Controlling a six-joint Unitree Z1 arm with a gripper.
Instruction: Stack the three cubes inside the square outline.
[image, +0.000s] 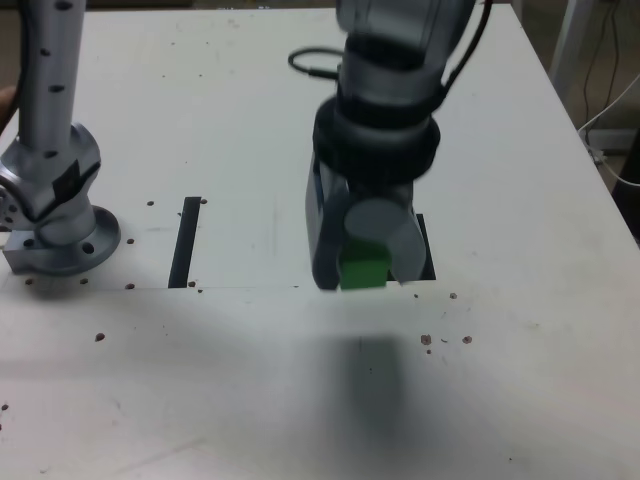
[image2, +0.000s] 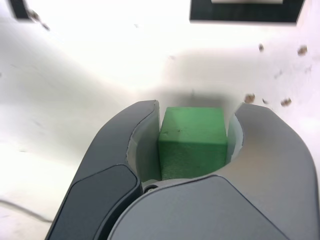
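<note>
green cube (image2: 192, 142): we see it clamped between the two dark jaws of the gripper (image2: 192, 135), lifted off the white table (image: 520, 150); its shadow falls on the table beneath it.
jaws: closed on the green cube, one jaw pressing each side face; the wrist view shows both faces in contact.
square outline (image2: 246, 12): our landmark. in the wrist view only its near black edge and a sliver of white centre show, ahead of the cube and apart from it. in the exterior view the gripper hides most of it, with a black edge (image: 425, 250) peeking out just behind the cube.
other cubes: we see no red or yellow cube in either view; the gripper may hide whatever sits inside the outline.
black strip (image: 186, 240): lies well away from the outline, toward the exterior view's left, near the arm's base (image: 55, 235).
risk, placement: we judge the cube could land on the black border if released short of the outline's centre.
risk, hidden stack: if a cube already sits there, a low approach could knock it aside.
risk, slip: the grip looks square, so we think a slip unlikely.
</note>
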